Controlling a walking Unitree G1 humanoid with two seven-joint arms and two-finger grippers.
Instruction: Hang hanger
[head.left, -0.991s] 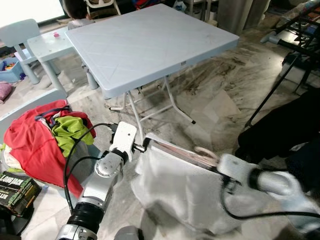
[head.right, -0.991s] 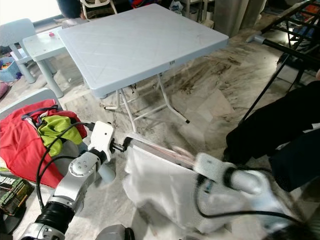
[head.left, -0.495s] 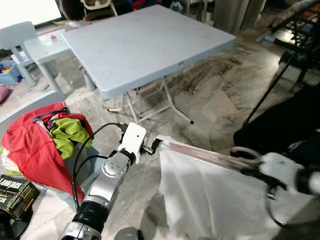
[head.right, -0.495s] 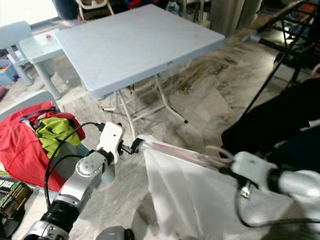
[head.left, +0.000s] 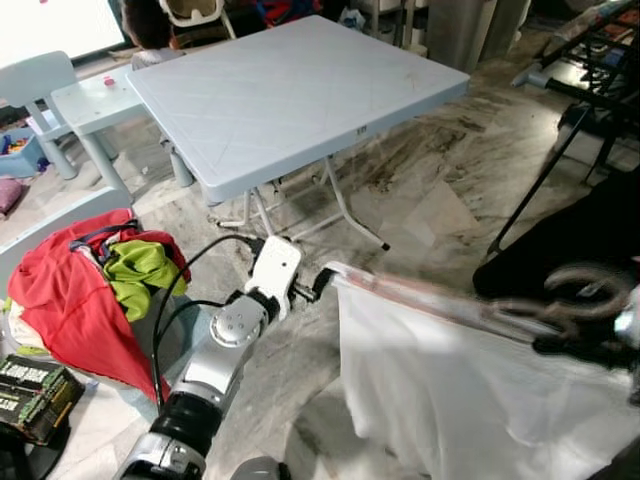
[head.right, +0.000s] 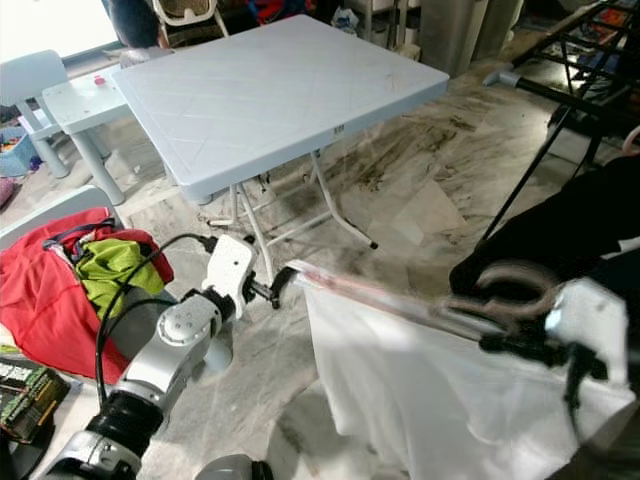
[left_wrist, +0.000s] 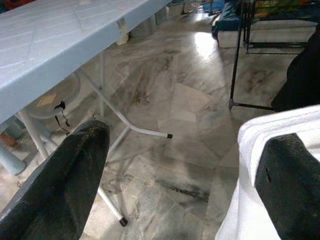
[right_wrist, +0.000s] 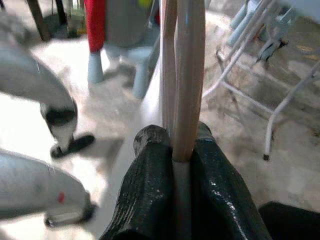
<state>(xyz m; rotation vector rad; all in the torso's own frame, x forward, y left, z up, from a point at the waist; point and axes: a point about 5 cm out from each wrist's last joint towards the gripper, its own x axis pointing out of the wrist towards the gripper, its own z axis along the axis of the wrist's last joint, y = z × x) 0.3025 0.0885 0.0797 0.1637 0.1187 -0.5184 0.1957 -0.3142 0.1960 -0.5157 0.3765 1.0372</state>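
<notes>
Table (head.left: 290, 90), grey and folding, stands across the marble floor (head.left: 420, 200), laundry pile (head.left: 90, 290) off to the left. White cloth (head.left: 450, 400) hangs stretched between the two grippers, held level above the floor in front of the table. Right gripper (right_wrist: 175, 155) is clamped tight on the hanger's plastic bar near its hook. Left gripper (left_wrist: 180, 185) sits spread wide at the cloth's far end, one finger against the fabric.
</notes>
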